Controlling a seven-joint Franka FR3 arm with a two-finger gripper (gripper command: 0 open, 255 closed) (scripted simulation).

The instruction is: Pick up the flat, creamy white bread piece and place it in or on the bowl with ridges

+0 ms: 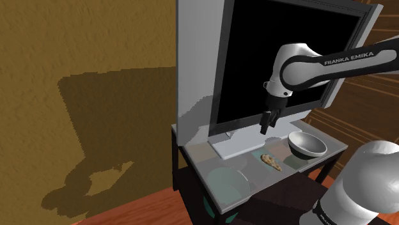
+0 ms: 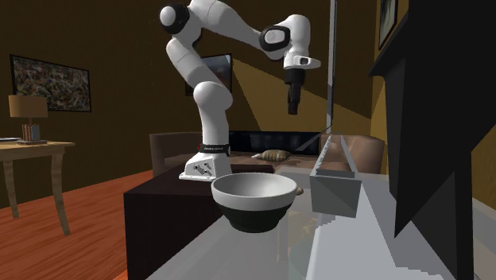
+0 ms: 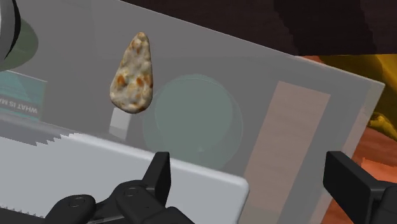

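Room: an ochre textured wall stands behind the work area and a reddish wooden floor lies below. The second exterior view adds a side table with a lamp and a framed picture on a dim wall.

Monitor: large, with a black screen, standing at the back of the tabletop on a pale slab base.

Arm: reaches across in front of the screen with its wrist pointing down.

Tabletop: grey and glossy, with a faint round greenish patch on it. The surface around the task items is uncluttered.

Bowl: upright near the tabletop edge at the shoulder view's right. It is white inside and dark outside, and empty. Ridges cannot be made out.

Bread piece: flat and teardrop-shaped, cream mottled with orange-brown. It lies on the tabletop in front of the monitor base, just beside the bowl on the shoulder view's left.

Tool: well above the tabletop, over the monitor base. The fingers stand wide apart and hold nothing. The bread lies ahead of the fingertips, not between them.

Assessment: the approach to the bread is in hand and no grasp has been made. The next move calls for travel outward past the base until the tool is over the bread. A straight descent follows, with the fingers set across the narrower width. As the piece is thin, the fingertips must likely reach almost to the surface before closing.
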